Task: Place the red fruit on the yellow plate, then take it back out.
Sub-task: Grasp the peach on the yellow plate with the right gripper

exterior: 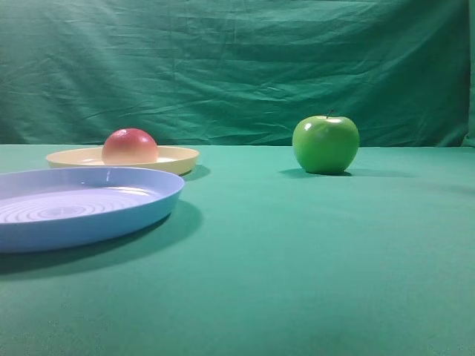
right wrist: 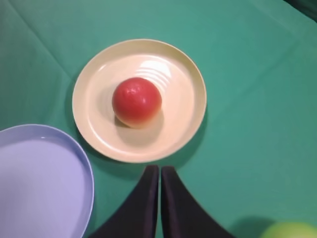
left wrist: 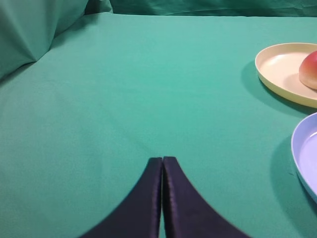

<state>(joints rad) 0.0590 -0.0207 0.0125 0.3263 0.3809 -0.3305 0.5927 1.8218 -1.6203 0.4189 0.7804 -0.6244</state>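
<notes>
The red fruit [exterior: 130, 146] [right wrist: 136, 102] rests on the yellow plate [exterior: 178, 158] [right wrist: 185, 94], a little left of the plate's middle in the right wrist view. My right gripper [right wrist: 159, 168] hovers above the table just short of the plate's near rim, shut and empty. In the left wrist view the plate [left wrist: 277, 69] and fruit [left wrist: 309, 70] sit at the far right edge. My left gripper [left wrist: 162, 159] is shut over bare green cloth, well away from them. Neither gripper shows in the exterior view.
A larger light-blue plate [exterior: 82, 204] [right wrist: 39, 183] [left wrist: 304, 153] lies next to the yellow one, nearer the front. A green apple [exterior: 325, 144] [right wrist: 290, 230] stands to the right. A green cloth backdrop [exterior: 237, 67] hangs behind the table.
</notes>
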